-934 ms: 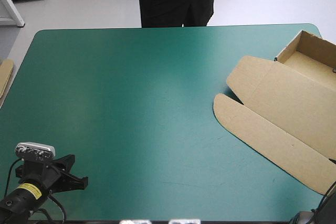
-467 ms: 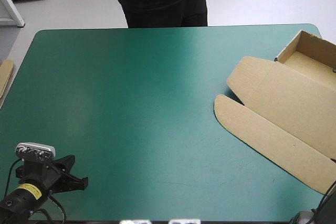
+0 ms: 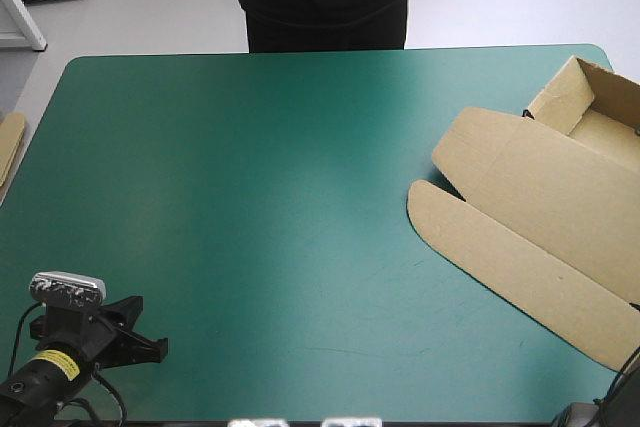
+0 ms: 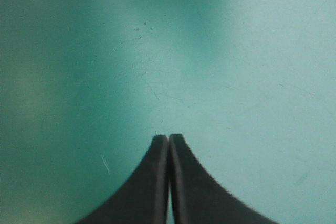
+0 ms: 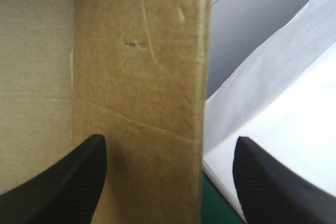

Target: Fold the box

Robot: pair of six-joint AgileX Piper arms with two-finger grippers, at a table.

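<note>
Left gripper (image 4: 168, 139): black fingers (image 4: 149, 187) pressed together in one point, over bare teal-green cover (image 4: 210, 51) by the table's near-left corner. Right gripper (image 5: 169, 148): fingers wide apart, an upright wall of the brown box (image 5: 142, 51) between them. Box lies at the table's right side, tray end at the far corner, lid flat. Spare board (image 3: 8, 147) at the left edge.

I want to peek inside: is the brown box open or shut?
Open: the box has walls standing up as a tray, and its lid lies flat.
</note>
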